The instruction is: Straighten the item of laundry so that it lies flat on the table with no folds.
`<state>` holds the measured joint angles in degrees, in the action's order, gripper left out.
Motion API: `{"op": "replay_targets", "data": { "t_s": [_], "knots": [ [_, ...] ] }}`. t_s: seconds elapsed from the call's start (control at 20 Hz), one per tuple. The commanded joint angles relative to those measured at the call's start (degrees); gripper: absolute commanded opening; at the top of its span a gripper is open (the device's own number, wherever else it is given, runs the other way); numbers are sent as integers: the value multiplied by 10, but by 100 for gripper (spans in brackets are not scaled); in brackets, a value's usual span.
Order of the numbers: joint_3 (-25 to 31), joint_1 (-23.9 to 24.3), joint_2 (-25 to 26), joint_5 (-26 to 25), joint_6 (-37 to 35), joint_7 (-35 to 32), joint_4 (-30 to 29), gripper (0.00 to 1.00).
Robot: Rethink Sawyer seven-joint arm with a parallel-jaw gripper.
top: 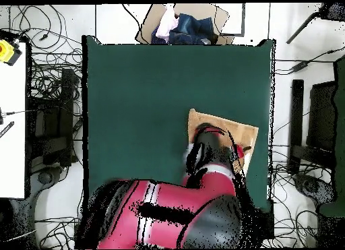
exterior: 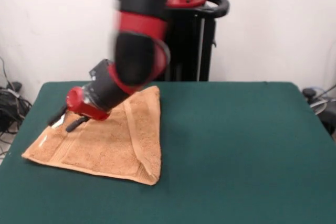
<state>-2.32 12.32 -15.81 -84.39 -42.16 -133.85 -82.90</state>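
1. At the left of the front view, I see the towel (exterior: 107,142) lying on the green table (exterior: 236,145), in the left half of the tabletop and well clear of its right side.
2. The towel makes a roughly triangular outline here: a peak toward the top of the frame, a wide corner at lower left, and a thick folded strip running down its right edge to the lower corner.
3. The arm (exterior: 137,40) drops in from the top of the frame and bends toward the left, its red wrist collar low over the towel's upper left part.
4. The gripper (exterior: 65,120) shows as dark prongs just below the red collar, at the towel's upper left edge; it is spread open, not holding cloth.
5. In the overhead view, the towel (top: 226,126) sits in the right half of the table (top: 135,106), close to the right edge, with the arm (top: 215,163) covering its lower portion.
6. Above the table's top edge in this view I see a cardboard box (top: 185,25) holding cloth items, and tangled cables (top: 47,65) lie on the floor at the left.
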Motion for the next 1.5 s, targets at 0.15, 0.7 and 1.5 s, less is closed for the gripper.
{"op": "replay_targets", "data": {
  "t_s": [0.15, 0.7, 1.5],
  "knots": [
    [326, 239, -49, 303, 55, 338, -221, 100],
    [342, 285, -49, 354, 63, 368, -249, 100],
    [304, 240, -57, 284, 111, 296, -229, 100]
  ]
}}
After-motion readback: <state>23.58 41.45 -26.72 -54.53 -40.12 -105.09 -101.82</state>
